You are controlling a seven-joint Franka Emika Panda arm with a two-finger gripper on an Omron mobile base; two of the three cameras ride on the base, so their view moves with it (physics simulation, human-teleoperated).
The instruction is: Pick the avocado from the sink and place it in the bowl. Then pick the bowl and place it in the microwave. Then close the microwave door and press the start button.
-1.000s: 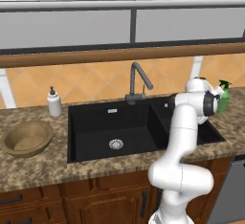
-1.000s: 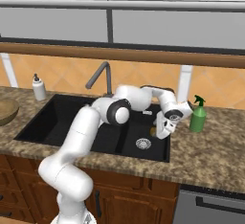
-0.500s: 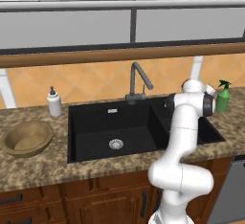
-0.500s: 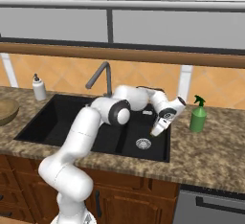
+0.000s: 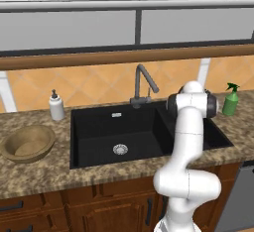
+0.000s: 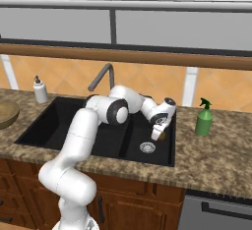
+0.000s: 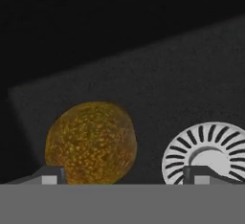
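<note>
Right base view shows the arm reaching further left than a second ago: the white wrist, which then hung level with the green spray bottle (image 6: 204, 119) at centre right of the frame, has moved left over the right basin of the sink (image 6: 59, 121), and the tool (image 6: 156, 134) now hangs just above the round drain (image 6: 147, 147), with a spot of brownish fruit at its tips. Hand view confirms it: the avocado (image 7: 91, 142) lies on the dark basin floor at lower left of the frame, beside the slotted metal drain at lower right, and the two dark fingertips (image 7: 48, 176) stand wide apart, one at the fruit's left edge and one over the drain, so the tool is open and grips nothing. I judge that the descent to the fruit is nearly done but the fruit sits off centre between the tips, so a small sideways correction seems needed before closing. Counting: one avocado, one wooden bowl (image 5: 28, 143) on the granite tabletop (image 5: 59, 174) at far left of the left base view, well apart from the fruit, one faucet (image 5: 143, 85), one soap dispenser (image 5: 56, 106), one spray bottle, two basins and two drains.
</note>
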